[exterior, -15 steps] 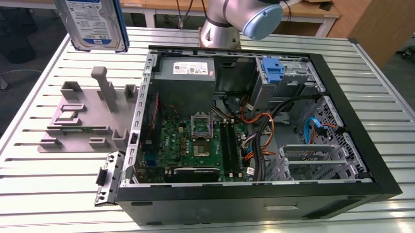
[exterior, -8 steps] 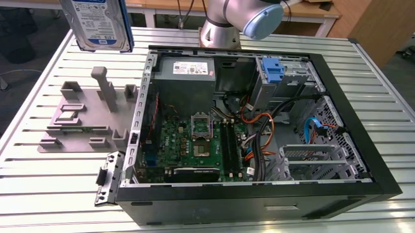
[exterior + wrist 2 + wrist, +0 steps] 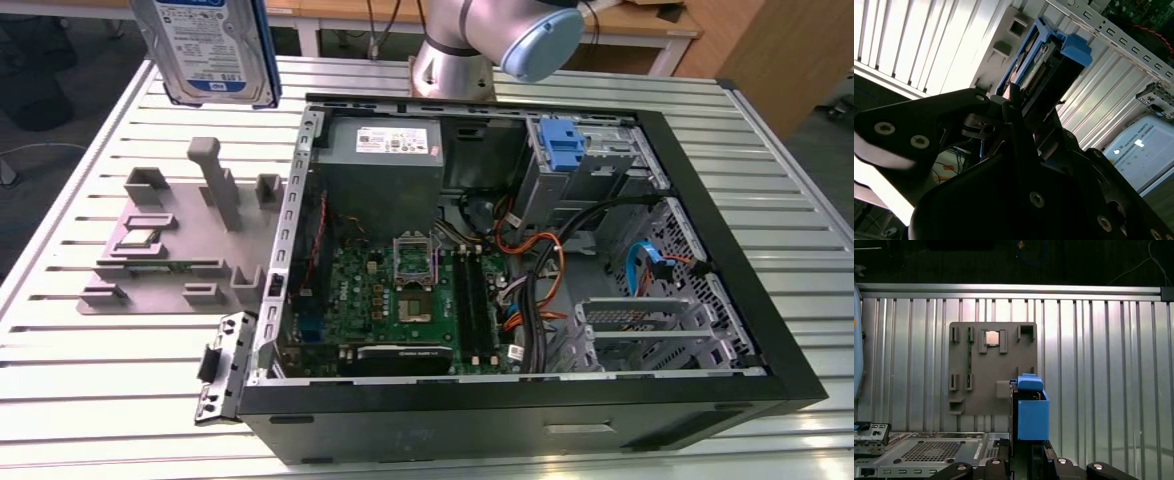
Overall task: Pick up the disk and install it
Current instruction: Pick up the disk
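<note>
Entry: jaws clamped on the disk (image 3: 1039, 70). In the second wrist view, my black fingers (image 3: 1016, 117) grip it from both sides, and the blue carrier rails and connector edge stick out beyond them.

Disk position: in the exterior view the disk (image 3: 207, 50) hangs upright and aloft at the far end, on the exterior view's left. Its white-and-blue label faces the camera. It touches nothing on the slatted metal surface (image 3: 94, 400) and is well apart from the open computer case (image 3: 534, 425).

Below and nearer than the disk, the grey fixture plate (image 3: 174, 285) lies on the surface just beside the case's left wall. A processor chip (image 3: 138, 238) sits in one of its pockets. In the first wrist view the disk's blue rail end (image 3: 1032, 412) overlaps the plate's (image 3: 989, 375) edge.

Case interior, exterior view:
- power supply (image 3: 380, 165) at the far left corner
- motherboard (image 3: 387, 290) lying flat below it
- blue latch piece (image 3: 563, 150) upright at the far right bay

My arm base (image 3: 454, 60) stands just beyond the case's far wall.
</note>
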Tool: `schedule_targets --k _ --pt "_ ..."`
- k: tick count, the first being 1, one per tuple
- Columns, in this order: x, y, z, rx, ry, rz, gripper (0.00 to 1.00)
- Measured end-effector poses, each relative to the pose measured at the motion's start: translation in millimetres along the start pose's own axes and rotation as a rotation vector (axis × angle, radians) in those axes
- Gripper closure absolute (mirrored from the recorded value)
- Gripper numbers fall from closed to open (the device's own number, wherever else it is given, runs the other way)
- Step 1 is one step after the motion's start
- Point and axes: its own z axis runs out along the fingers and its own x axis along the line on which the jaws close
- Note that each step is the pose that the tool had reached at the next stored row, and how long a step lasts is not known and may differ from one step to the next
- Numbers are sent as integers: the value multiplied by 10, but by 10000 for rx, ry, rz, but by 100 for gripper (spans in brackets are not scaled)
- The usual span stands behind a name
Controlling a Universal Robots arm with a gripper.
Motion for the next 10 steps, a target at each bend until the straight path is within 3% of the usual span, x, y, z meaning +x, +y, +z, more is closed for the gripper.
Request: schedule_targets --k 5,10 --pt "0 -11 -7 -11 -3 0 65" --pt "-2 -9 -59 -17 -8 0 65"
